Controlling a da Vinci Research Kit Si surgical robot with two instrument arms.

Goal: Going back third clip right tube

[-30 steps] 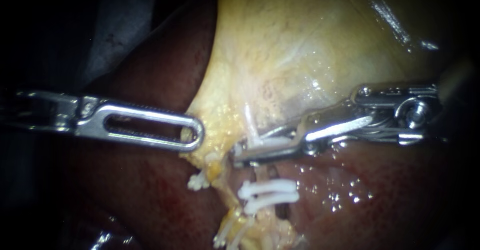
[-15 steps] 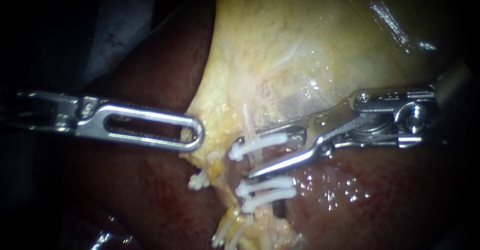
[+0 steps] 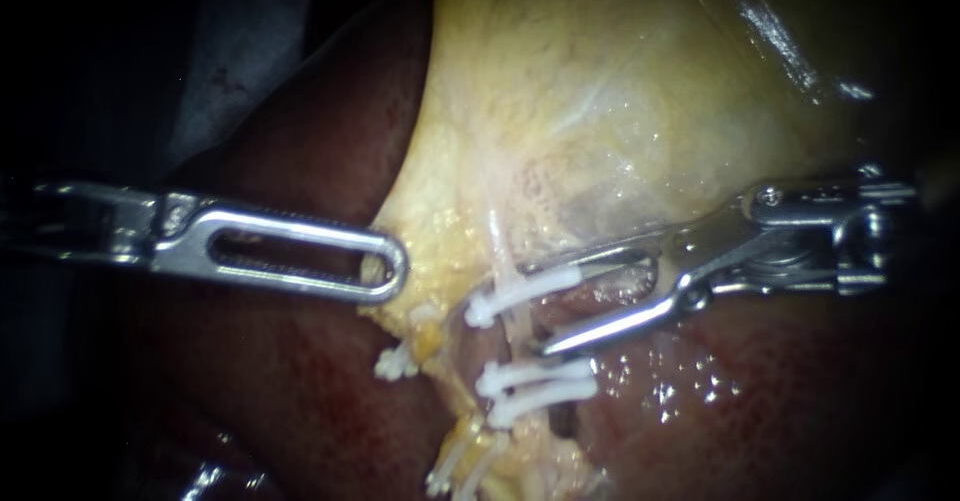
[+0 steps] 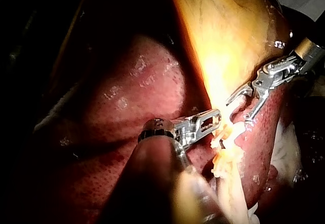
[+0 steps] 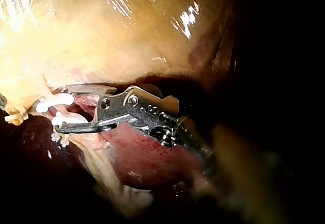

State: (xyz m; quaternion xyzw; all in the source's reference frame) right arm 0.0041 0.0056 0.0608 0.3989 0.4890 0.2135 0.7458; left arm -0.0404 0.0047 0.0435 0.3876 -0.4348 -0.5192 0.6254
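The pale right tube (image 3: 497,237) runs down from the yellow gallbladder (image 3: 600,91). A white clip (image 3: 522,291) sits across it, and two more white clips (image 3: 535,381) lie just below on the same tube. My right instrument (image 3: 540,307) stands with jaws open around the upper clip's right end, touching nothing. In the right wrist view the same clip (image 5: 53,102) lies between the tips of the right instrument (image 5: 63,108). My left instrument (image 3: 392,269) has its slotted jaws shut on the gallbladder's lower edge, also seen in the left wrist view (image 4: 209,121).
Dark red liver (image 3: 300,381) surrounds the gallbladder on the left and below. To the left of the tube a small white clip (image 3: 397,362) shows, with more white clips (image 3: 450,473) lower down. Wet liver (image 3: 700,391) lies under the right instrument.
My right instrument's jaws opened, leaving the white clip on the right tube, and drew back to the right. The left instrument held still.
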